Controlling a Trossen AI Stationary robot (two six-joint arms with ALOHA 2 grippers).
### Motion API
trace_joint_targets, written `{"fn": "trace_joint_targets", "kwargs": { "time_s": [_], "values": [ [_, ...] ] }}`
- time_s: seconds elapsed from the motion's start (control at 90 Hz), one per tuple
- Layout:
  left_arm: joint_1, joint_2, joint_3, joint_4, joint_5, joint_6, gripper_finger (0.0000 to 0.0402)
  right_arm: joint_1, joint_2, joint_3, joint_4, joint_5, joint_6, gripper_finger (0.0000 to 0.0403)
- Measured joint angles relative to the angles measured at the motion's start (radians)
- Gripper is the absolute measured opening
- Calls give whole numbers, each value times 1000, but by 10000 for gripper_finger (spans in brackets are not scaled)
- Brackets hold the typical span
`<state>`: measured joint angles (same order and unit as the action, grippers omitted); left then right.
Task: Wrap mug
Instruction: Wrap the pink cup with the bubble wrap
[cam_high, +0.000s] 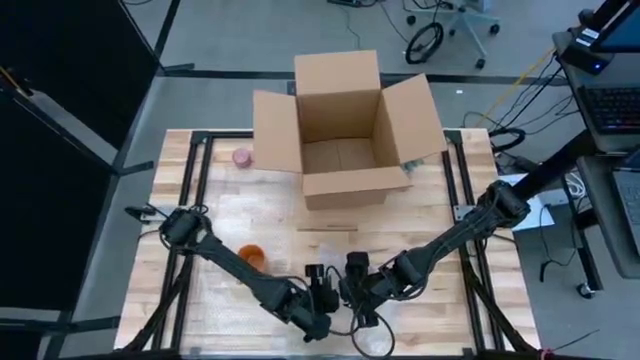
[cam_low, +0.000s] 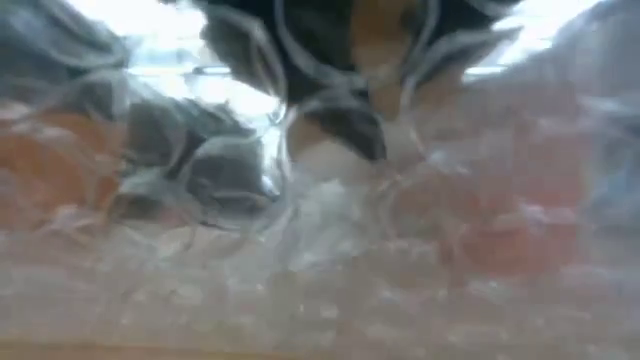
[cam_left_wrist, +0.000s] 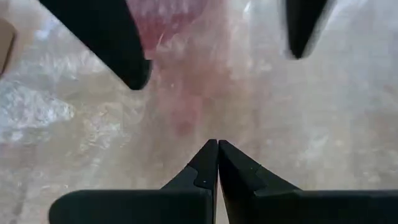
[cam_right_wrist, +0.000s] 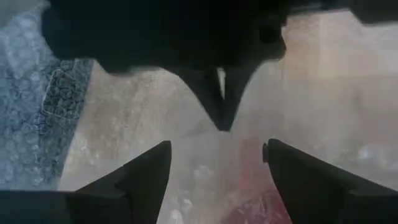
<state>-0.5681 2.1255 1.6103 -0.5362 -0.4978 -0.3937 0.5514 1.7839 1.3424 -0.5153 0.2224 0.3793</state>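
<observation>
A clear sheet of bubble wrap (cam_high: 300, 235) lies over the near middle of the wooden table. A red shape, seemingly the mug (cam_left_wrist: 168, 25), shows blurred through the wrap and is also visible in the right wrist view (cam_right_wrist: 264, 202). The high view hides it under the grippers. My left gripper (cam_left_wrist: 217, 148) is shut, its tips down at the wrap near the table's front edge (cam_high: 320, 283). My right gripper (cam_right_wrist: 217, 152) faces it, open, with one finger on either side of the left tips (cam_high: 355, 270). In the low view the wrap (cam_low: 320, 260) fills the picture. My left gripper has its shut fingertips (cam_right_wrist: 222, 121) on the bubble wrap (cam_left_wrist: 214, 127) beside the red shape, coming from above and slanting down. I cannot tell whether a layer or an edge is caught between the tips. The wrap beyond the tips lies spread on the table.
An open cardboard box (cam_high: 345, 130) stands at the far middle, flaps out. A small pink object (cam_high: 241, 157) sits left of the box. An orange round object (cam_high: 250, 253) lies by the left arm, and a thin wooden stick (cam_high: 327, 229) in front of the box.
</observation>
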Motion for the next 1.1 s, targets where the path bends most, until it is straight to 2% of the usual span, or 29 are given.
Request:
{"fn": "trace_joint_targets", "kwargs": {
  "time_s": [0.122,0.3,0.4,0.489,0.6,0.856,0.9,1.1],
  "values": [
    [-6,1,0,-35,5,-19,0,-2,-11,74,-94,-11,-7,251],
    [-2,1,0,-27,-3,-20,0,-6,-11,204,-368,-14,24,251],
    [-4,1,0,-28,-2,-20,0,0,-11,235,-523,-13,75,251],
    [-4,1,0,-28,-2,-19,0,1,-11,236,-581,-16,110,241],
    [-3,1,0,-28,-2,-19,0,0,-11,208,-554,-21,110,196],
    [-7,1,0,-28,-2,-18,0,-9,-11,182,-502,-13,72,20],
    [-8,1,0,-27,-3,-16,0,-9,-8,182,-490,-8,65,9],
    [-9,1,0,-28,-2,-12,0,-15,32,182,-441,-12,45,7]
  ]
}}
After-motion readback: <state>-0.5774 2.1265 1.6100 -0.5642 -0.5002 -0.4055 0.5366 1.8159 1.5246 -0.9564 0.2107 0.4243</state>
